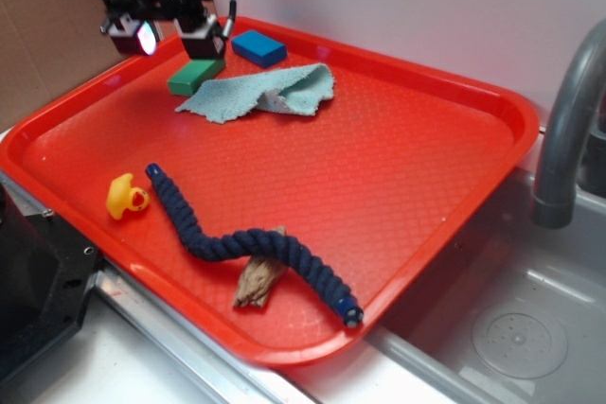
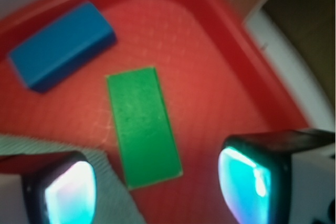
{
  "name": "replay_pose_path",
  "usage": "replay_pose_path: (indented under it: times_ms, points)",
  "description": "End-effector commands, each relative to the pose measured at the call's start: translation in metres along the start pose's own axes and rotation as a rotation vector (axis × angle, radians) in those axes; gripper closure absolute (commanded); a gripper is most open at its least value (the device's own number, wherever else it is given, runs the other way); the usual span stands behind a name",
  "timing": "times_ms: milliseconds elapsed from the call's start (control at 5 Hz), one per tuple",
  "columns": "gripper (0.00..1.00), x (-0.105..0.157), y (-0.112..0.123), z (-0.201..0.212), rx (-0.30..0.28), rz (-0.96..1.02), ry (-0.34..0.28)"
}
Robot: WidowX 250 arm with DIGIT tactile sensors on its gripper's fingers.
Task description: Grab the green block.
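Observation:
The green block lies flat on the red tray near its far left corner, touching the edge of the pale teal cloth. My gripper hovers above it, open, with nothing between its fingers. In the wrist view the block's near end sits between the two pads, its long side running away from me. The blue block rests just beyond the green one.
A yellow rubber duck, a dark blue rope and a piece of wood lie toward the tray's front. A grey faucet and sink are at the right. Brown cardboard stands behind the tray's left corner.

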State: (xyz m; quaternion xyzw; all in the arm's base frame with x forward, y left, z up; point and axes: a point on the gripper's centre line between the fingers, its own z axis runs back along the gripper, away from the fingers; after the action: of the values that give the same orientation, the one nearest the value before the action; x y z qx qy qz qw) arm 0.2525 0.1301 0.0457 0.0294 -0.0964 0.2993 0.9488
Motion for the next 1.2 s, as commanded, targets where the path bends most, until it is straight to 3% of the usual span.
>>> replay_pose_path:
  times_ms: [0,200,400,600,1000]
  points:
    - [0.0,0.022,-0.004,-0.02,-0.028,-0.034,-0.009]
    - [0.0,0.013,-0.012,-0.021,-0.035,-0.053,-0.053]
    - [0.89,-0.002,-0.025,-0.03,0.007,-0.1,-0.009]
    - [1.0,-0.009,-0.032,-0.03,0.029,-0.137,0.015]
    - [1.0,-0.033,-0.038,0.006,0.015,-0.187,0.032]
